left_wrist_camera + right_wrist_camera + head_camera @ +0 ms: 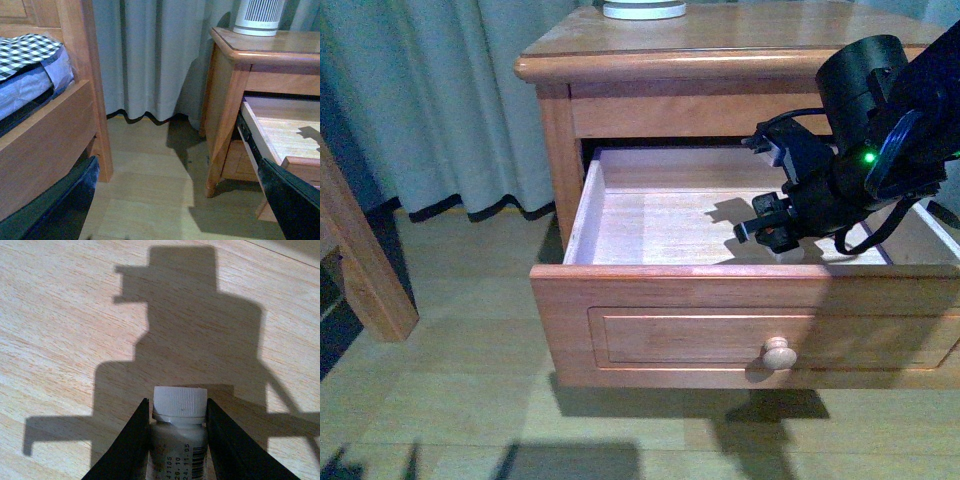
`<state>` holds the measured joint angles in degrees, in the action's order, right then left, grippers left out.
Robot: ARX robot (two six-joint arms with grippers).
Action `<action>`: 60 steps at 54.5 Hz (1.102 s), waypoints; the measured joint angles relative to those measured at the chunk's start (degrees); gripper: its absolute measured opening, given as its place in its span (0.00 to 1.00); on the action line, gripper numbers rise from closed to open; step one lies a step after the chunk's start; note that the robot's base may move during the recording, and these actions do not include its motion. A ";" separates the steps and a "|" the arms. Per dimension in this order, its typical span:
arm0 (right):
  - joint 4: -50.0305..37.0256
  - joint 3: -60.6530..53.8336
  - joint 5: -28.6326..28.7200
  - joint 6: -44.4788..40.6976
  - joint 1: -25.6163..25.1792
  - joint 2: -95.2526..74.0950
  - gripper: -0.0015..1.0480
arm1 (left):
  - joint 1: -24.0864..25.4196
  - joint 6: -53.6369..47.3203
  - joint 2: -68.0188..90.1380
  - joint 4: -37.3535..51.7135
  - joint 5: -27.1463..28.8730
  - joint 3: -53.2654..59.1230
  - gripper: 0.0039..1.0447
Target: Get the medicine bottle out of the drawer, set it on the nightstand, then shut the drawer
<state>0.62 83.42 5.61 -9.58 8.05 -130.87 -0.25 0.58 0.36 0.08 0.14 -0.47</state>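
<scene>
The upper drawer (650,225) of the orange-brown nightstand (720,45) stands pulled open, its pale wood floor showing. My right gripper (775,232) reaches into the drawer on its right side. In the right wrist view it (178,412) is shut on the medicine bottle (178,440), whose ribbed white cap (180,402) sticks out between the black fingers (131,445) just above the drawer floor. In the front view the bottle is mostly hidden by the gripper. My left gripper (182,200) is open and empty, high over the floor, left of the nightstand (235,75).
A white ribbed appliance (259,17) stands on the nightstand top, far left part. The drawer's round knob (779,352) faces me. A wooden bed frame (50,130) with checked bedding stands left; grey curtains (150,55) hang behind. Pale wood floor (150,175) lies between.
</scene>
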 joint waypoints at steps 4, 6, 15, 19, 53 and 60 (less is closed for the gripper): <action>-0.26 -1.27 0.26 0.20 -0.09 0.92 0.28 | 0.00 0.00 0.00 0.00 0.00 0.00 0.94; -0.55 -2.01 0.79 0.68 -0.09 1.57 0.28 | 0.00 0.00 0.00 0.00 0.00 0.00 0.94; -1.44 -4.22 3.06 2.32 0.02 5.73 0.28 | 0.00 0.00 0.00 0.00 0.00 0.00 0.94; -1.44 -4.66 3.98 2.95 0.28 8.57 0.28 | 0.00 0.00 0.00 0.00 0.00 0.00 0.94; 6.71 24.55 -1.07 3.87 1.09 16.15 0.28 | 0.00 0.00 0.00 0.00 0.00 0.00 0.94; 9.99 36.37 -4.42 2.40 0.26 7.54 0.28 | 0.00 0.00 0.00 0.00 0.00 0.00 0.94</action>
<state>10.61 119.79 1.19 -7.18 8.32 -123.33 -0.25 0.58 0.36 0.08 0.14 -0.47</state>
